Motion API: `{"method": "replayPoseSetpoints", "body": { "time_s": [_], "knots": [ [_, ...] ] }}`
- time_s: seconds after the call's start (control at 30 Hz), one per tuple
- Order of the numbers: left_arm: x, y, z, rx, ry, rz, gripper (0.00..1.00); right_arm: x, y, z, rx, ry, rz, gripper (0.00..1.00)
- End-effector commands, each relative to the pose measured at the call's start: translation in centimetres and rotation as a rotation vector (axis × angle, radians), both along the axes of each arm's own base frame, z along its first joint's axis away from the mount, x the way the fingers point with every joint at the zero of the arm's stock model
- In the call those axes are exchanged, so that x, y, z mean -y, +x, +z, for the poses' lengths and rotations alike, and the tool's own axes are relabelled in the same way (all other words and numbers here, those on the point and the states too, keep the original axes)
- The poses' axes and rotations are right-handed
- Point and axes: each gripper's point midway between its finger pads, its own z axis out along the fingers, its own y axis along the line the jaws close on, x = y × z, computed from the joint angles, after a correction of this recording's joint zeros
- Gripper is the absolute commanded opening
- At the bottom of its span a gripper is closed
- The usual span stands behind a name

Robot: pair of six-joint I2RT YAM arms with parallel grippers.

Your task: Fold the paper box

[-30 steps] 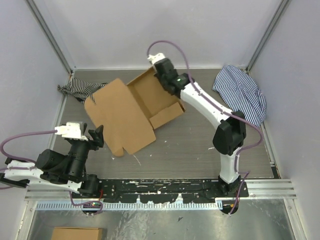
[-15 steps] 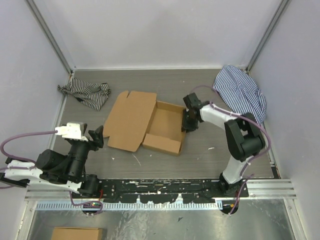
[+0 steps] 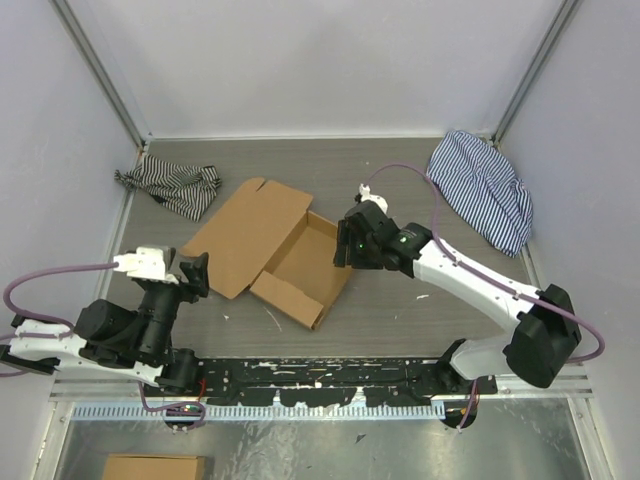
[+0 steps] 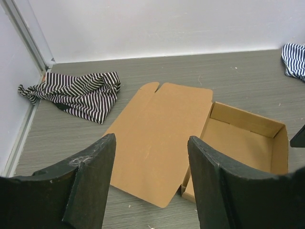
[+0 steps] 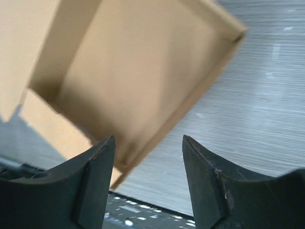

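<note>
Top external view, going left to right: the left gripper [image 3: 192, 272] hangs at 8 o'clock from the table's middle, its black fingers [image 4: 90, 181] spread apart and holding nothing. At 10 o'clock lies a crumpled black-and-white striped cloth [image 3: 170, 187], near the left wall and apart from the cardboard. One plain brown cardboard paper box [image 3: 270, 245] sits on the grey wood-grain table [image 3: 400, 310] near its middle, turned askew. Its flat lid panel [image 3: 245, 235] lies open at 10 o'clock from its shallow tray [image 3: 302, 270], whose walls stand up. From the left wrist, the lid panel lies beyond the open fingertips at 12 o'clock, untouched, and the tray sits at 2 o'clock.

The right gripper [image 3: 350, 240] hovers at the tray's 2 o'clock corner. In its wrist view the fingers [image 5: 90, 181] are parted, and the tray's wall runs slantwise below the gap; whether they touch it cannot be told. A rumpled blue-and-white striped cloth [image 3: 480, 190] lies at 2 o'clock, well apart from the box.

Count: one box, two cloths, two grippers.
</note>
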Motion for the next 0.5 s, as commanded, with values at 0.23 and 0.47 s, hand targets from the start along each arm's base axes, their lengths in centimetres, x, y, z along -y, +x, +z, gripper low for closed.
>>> {"method": "replayPoseSetpoints", "body": {
  "time_s": [0.23, 0.47],
  "knots": [
    [-2.8, 0.0, -1.4, -0.065, -0.043, 0.103, 0.68, -7.3, -6.6, 4.9, 0.358, -0.120, 0.576, 0.60],
    [-3.0, 0.1, -1.6, -0.067, -0.060, 0.101, 0.67, -10.7, -8.4, -0.1, 0.399, -0.436, 0.702, 0.61]
  ]
}}
